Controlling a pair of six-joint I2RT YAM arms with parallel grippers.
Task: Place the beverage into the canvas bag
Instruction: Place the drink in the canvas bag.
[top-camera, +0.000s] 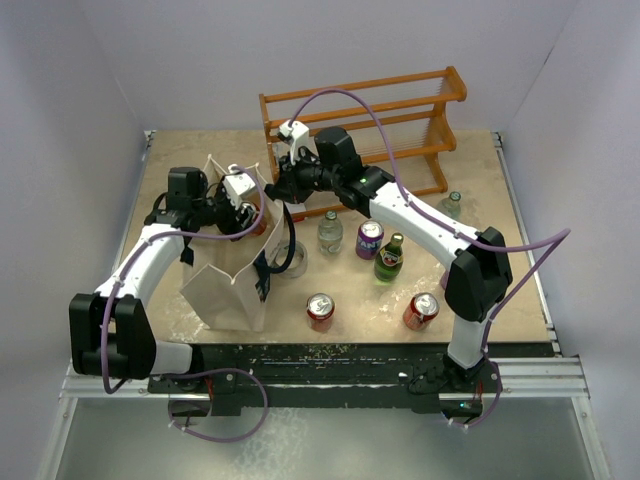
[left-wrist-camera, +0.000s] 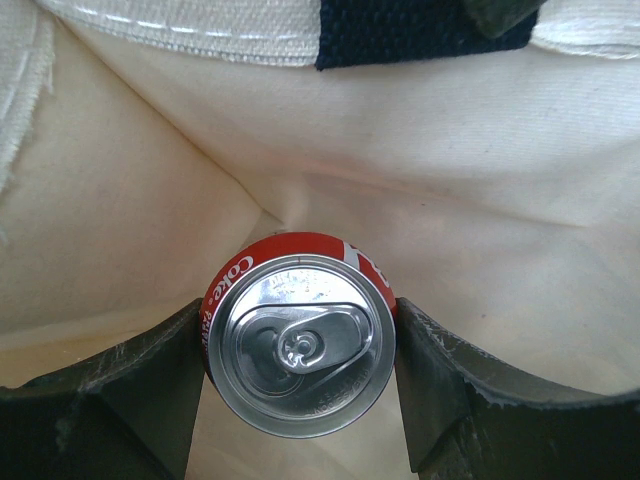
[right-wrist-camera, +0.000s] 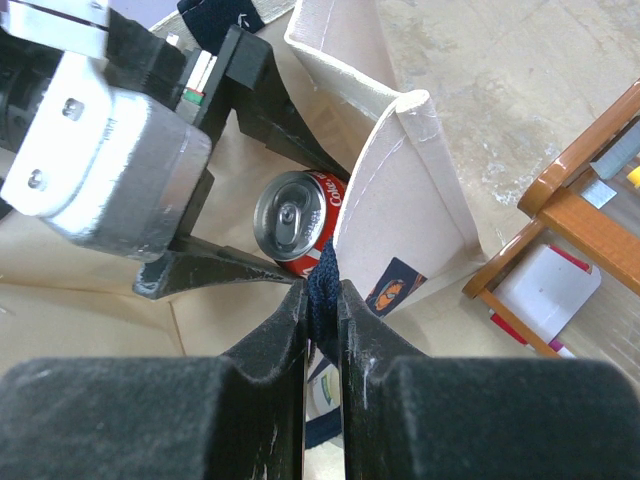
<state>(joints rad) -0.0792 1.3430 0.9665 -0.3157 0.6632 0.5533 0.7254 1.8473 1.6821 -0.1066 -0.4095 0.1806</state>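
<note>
Two grips are being applied: the red aluminium cola can (left-wrist-camera: 300, 345) is being clasped by the left jaws inside the cream canvas bag (top-camera: 225, 295), whose navy strap (right-wrist-camera: 322, 280) is being pinched by the right jaws. Lowering is apparently being finished; release is being required next.

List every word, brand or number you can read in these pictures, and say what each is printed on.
"Coke": on the red side of the Coke can inside the canvas bag.
Logo on the dark patch of the bag: too blurred to read.
Labels on the purple can, green bottle, red can and second red can: too small to read.
</note>
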